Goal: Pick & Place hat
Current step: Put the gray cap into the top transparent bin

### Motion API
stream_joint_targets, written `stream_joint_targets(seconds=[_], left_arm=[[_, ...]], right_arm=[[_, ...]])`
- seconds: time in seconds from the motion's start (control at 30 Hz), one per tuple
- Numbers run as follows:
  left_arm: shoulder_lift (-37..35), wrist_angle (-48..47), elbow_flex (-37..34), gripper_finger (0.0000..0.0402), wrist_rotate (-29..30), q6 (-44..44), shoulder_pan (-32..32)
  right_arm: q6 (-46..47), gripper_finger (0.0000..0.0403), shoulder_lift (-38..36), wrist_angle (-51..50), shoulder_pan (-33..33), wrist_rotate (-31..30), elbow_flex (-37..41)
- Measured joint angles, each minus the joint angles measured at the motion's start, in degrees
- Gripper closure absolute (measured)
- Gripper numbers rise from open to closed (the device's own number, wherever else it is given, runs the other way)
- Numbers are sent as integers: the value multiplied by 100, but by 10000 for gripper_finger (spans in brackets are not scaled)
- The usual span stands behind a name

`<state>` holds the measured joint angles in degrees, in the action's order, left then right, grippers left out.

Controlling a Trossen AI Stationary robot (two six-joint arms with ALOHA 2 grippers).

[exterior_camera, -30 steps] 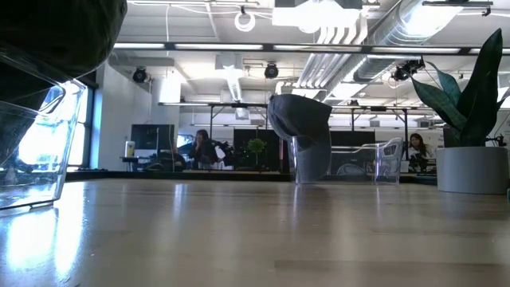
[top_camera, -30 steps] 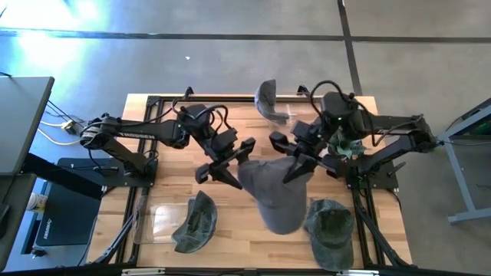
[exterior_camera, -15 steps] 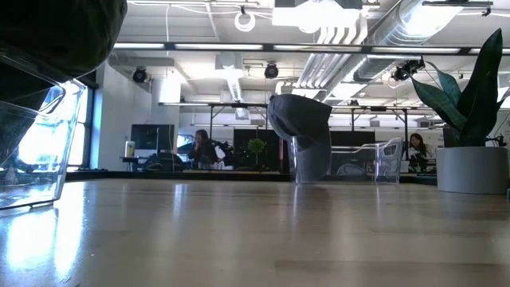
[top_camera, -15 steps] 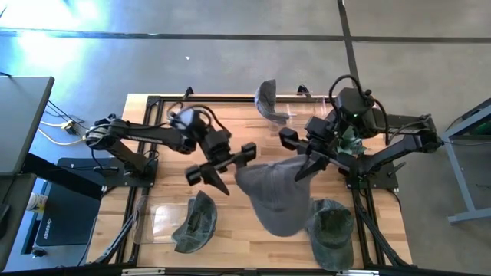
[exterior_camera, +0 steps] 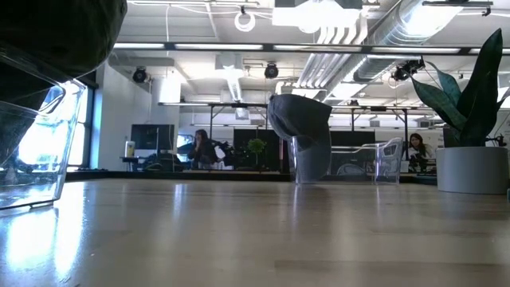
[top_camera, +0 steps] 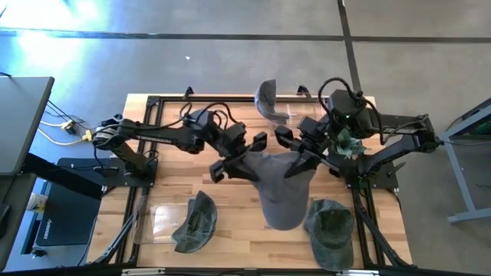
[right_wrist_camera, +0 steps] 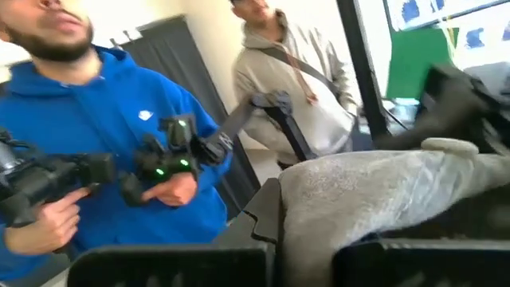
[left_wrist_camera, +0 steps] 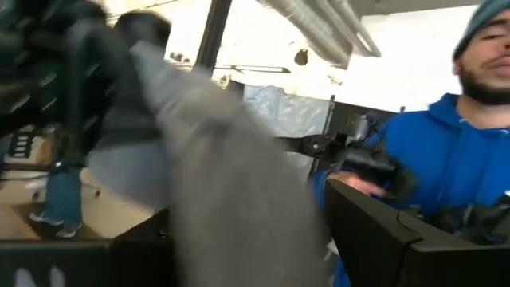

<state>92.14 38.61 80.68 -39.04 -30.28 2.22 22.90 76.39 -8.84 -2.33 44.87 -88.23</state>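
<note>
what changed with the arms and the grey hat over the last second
The left gripper, open, drew back from the grey hat, then swung in to its left edge again. The right gripper stayed shut on the hat's right side, holding it above the table. The other three hats and the stands kept their places.

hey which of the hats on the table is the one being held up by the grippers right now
The plain grey hat in the middle: the right gripper pinches its edge, the open left gripper is at its other side. The other hats are untouched.
</note>
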Motion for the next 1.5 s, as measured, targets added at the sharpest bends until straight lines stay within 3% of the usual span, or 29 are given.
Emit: stream_joint_targets(seconds=[0.2, 0.5, 0.67, 0.8, 0.97, 1.13, 1.3, 1.5], left_arm=[[7, 200, 0, 189, -176, -267, 2], [7, 196, 0, 195, -682, -603, -2], [-62, 168, 0, 252, -1092, -625, 0], [-135, 166, 7, 319, -1170, -614, 0], [-173, 161, 7, 393, -1157, -575, -2], [-168, -31, 7, 385, -850, -557, 1], [-168, -480, 7, 398, -523, -565, -230], [-296, -544, -1, 400, -456, -643, -494]], right_arm=[[-217, 397, 12, -620, 9, -197, 0], [167, 395, 8, -650, 4, -43, 0], [221, 399, 8, -675, -174, 467, 0], [498, 393, 2, -663, -302, 480, 0], [870, 352, 10, -663, -307, 106, 0], [1412, 273, 10, -637, -208, 105, 0], [1389, 186, 103, -700, -279, 83, 0], [1137, 153, 163, -1123, -457, 73, -2]])
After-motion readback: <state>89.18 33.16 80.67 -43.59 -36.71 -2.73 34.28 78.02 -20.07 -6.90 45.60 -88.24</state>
